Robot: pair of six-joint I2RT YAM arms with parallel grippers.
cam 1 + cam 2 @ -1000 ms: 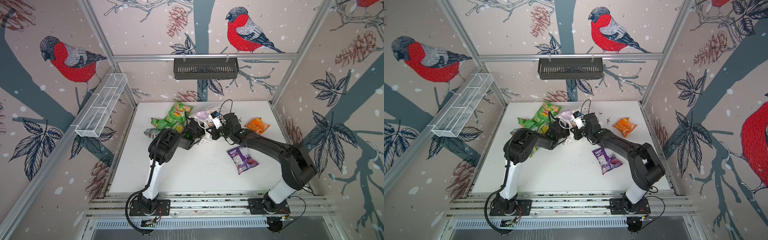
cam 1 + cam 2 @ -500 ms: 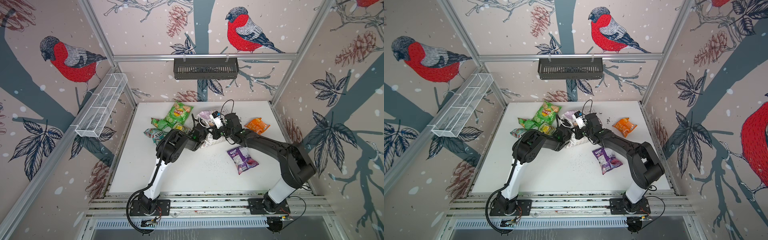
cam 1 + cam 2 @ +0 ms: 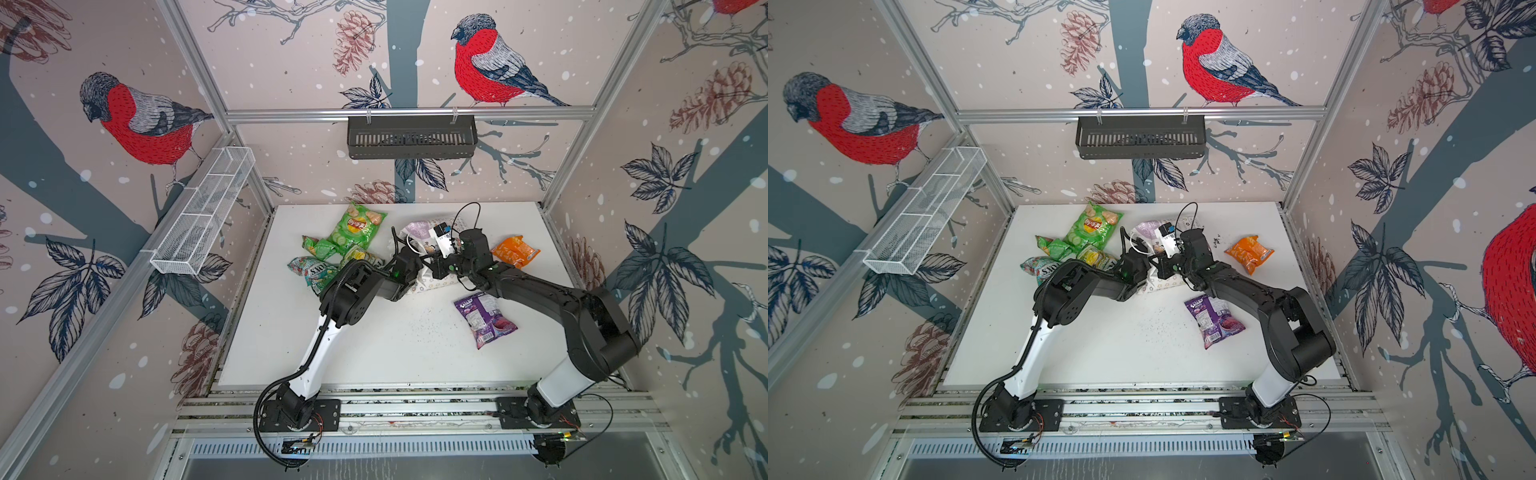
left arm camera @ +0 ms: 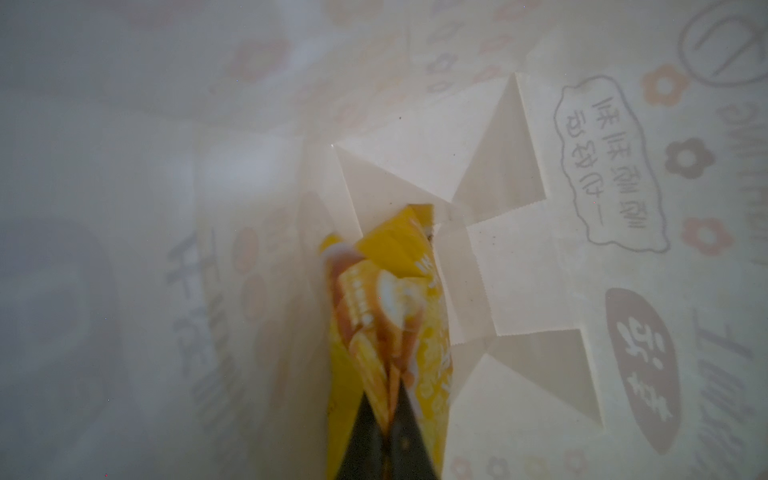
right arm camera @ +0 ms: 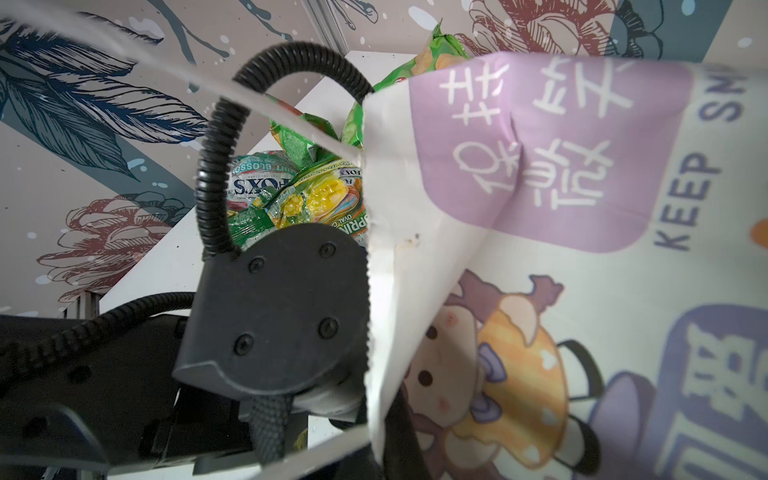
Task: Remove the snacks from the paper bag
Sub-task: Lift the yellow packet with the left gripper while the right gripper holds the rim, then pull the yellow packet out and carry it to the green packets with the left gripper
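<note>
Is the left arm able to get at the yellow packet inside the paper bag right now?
Likely yes: the left gripper is inside the paper bag and shut on the yellow packet, with nothing in between.

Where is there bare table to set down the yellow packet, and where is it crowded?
Bare: the table's front, from the near edge to the purple packet; also the back right corner behind the orange packet. Crowded: back left, with the green packets, and the middle, around the paper bag, which holds the yellow packet.

"KEEP" on the paper bag (image 5: 540, 270); "FOX'S" on the teal packet (image 5: 249, 183).
</note>
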